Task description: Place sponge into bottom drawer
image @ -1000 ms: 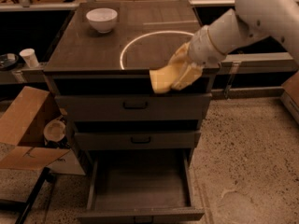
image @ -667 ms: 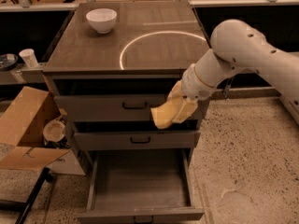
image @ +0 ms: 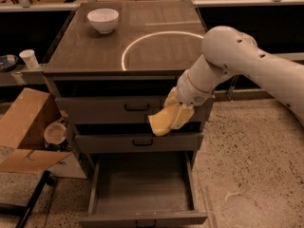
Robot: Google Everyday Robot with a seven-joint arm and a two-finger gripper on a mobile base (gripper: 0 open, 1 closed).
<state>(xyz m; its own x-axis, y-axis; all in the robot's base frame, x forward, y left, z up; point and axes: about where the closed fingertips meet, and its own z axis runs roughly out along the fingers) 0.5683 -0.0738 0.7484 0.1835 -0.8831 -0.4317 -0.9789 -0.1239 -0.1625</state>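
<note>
**Yellow sponge held high in front of the cabinet, bottom drawer open below**

Pale-yellow and slightly bent, the sponge [image: 159, 123] hangs in the gripper [image: 176, 112], whose jaws are clamped on its upper right part. Its lower corner points down and to the left. It sits in front of the dark gap between the top drawer [image: 114, 109] and the middle drawer [image: 137, 142], towards their right side, and touches neither front as far as can be seen.

A second ago the sponge was level with the worktop [image: 90, 51] edge. It has since come down past the top drawer front and drifted a little left, and the arm's [image: 228, 56] elbow has swung lower with it.

The bottom drawer [image: 142, 186] is pulled fully out. Its floor is bare, its side walls and front rim are in plain sight, and it lies well below the sponge. A white bowl [image: 103, 20] stands far back on the worktop. A cardboard box [image: 23, 127] stands on the floor left of the cabinet, and speckled floor [image: 247, 175] lies open on the right.
</note>
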